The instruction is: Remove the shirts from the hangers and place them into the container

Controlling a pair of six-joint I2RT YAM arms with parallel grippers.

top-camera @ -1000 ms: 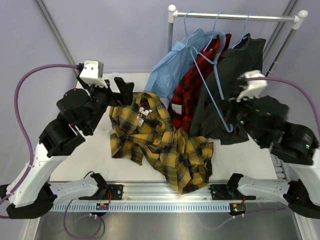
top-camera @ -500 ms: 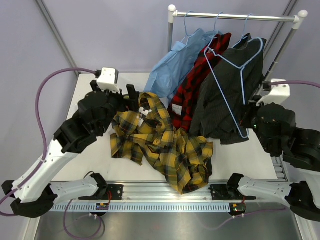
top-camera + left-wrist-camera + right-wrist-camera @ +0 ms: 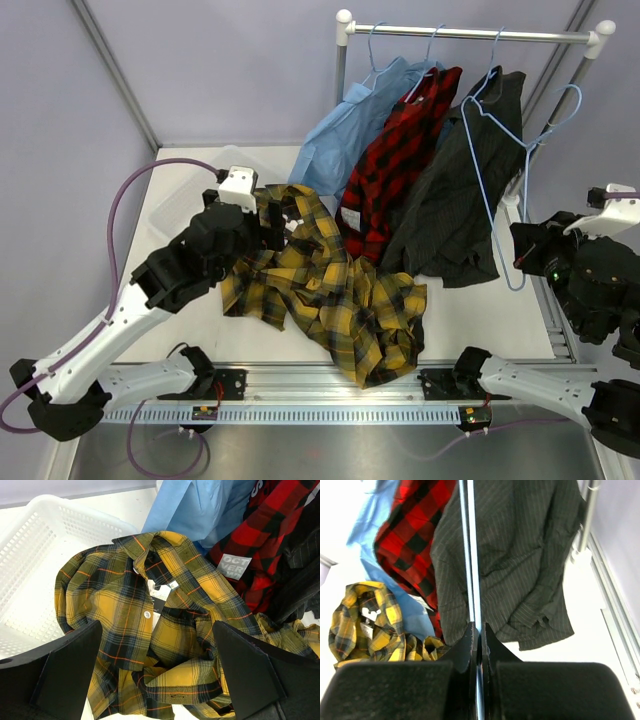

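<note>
A yellow checked shirt [image 3: 115,605] lies crumpled right under the left pincer [image 3: 155,680], with the white basket [image 3: 30,555] just to its left. A bare blue wire hanger [image 3: 472,555] stands pinched in the right pincer [image 3: 476,630]. Beyond it hang a blue shirt [image 3: 340,140], a red checked shirt [image 3: 395,160] and a dark shirt [image 3: 455,200].

Your top camera looks down from above and behind the arm bases, taking in the whole table [image 3: 480,310] and the rail [image 3: 470,33]. Your left wrist camera sits close over the yellow-and-black plaid shirt [image 3: 120,605], framed by the left fingers [image 3: 70,670]. Your right wrist camera sights along the pale-blue wire hanger [image 3: 470,555] toward the dark grey shirt [image 3: 520,555]. All three views share the plaid shirt.
</note>
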